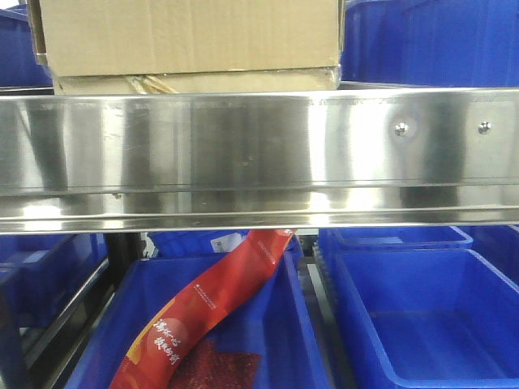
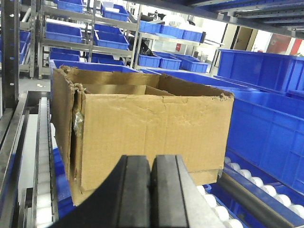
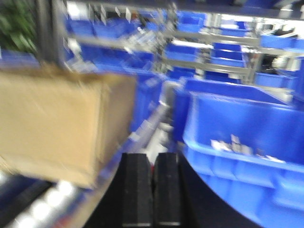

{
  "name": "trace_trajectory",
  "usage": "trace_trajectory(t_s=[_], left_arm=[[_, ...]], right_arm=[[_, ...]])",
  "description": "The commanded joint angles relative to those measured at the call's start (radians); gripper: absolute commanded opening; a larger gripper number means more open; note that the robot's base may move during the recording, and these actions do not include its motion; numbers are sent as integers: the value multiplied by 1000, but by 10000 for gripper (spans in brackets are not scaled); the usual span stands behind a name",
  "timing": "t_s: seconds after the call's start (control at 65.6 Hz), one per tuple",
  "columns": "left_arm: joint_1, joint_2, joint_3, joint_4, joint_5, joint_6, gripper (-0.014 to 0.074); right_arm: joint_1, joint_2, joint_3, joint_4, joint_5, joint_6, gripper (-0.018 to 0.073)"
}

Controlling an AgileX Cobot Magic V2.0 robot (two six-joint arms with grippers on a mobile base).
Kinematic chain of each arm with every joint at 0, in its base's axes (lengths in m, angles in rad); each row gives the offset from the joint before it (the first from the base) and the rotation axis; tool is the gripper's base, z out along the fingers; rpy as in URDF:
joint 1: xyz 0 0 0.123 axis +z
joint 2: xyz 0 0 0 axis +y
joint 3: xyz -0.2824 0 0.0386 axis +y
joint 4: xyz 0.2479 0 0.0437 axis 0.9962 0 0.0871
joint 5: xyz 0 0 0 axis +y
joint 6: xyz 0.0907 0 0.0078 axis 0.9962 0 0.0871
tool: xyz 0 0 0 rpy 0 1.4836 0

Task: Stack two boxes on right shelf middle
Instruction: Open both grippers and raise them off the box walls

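Warehouse aisle w/ racks of blue bins [image 2: 71, 33] in the bkgd, more blue bins [image 1: 422, 316] on the level below the shelf. Front view: shelf [image 1: 243, 154] shows its wide shiny silver rail across the frame, two small screws [image 1: 401, 128] at right. Above the rail, at left, sits the box [image 1: 190, 32]: a brown carton with a flap folded down over its side, of which only a thin strip shows under it. A red packet [image 1: 219, 300] w/ white lettering hangs down below the rail into a blue bin.

Left wrist view: box [image 2: 142, 128] stands on the roller track [image 2: 45, 156], top flaps open, faces wrinkly, left corner torn w/ yellowish tape along that edge. Tall blue bin [image 2: 266, 118] just beside it at right. Left gripper [image 2: 152, 199] sits in front of the box, not touching it; fingers [image 2: 135, 194] pressed together, nothing between.

Right wrist view is blurred: box [image 3: 61, 123] at left, blue bin [image 3: 247, 142] at right w/ small bits inside, can't tell what. Right gripper [image 3: 153, 194] points at the gap between them; fingers [image 3: 137, 190] pressed together, empty.
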Motion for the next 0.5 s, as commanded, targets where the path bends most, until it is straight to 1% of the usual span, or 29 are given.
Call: trace_trajectory(t_s=[0.0,0.046,0.091,0.137,0.183,0.305,0.488], left_arm=[[1,-5,-3,-2,-18,2,-96],[1,-5,-3,-2,-18,2,-96],[1,-5,-3,-2,-18,2,-96],[1,-5,-3,-2,-18,2,-96],[1,-5,-3,-2,-18,2,-96],[1,-5,-3,-2,-18,2,-96],[1,-5,-3,-2,-18,2,-96]], right_arm=[[-73,-25,55,135,-67,-177,-160],[-121,-35,96,208,-136,-259,-160],[-163,-46,151,276,-234,-322,-160],[-199,-53,205,328,-329,-347,-160],[-227,-60,261,338,-377,-347,-160],[-266,-114,360,340,-355,-347,-160],[-268,-275,559,340,-353,-343,-160]])
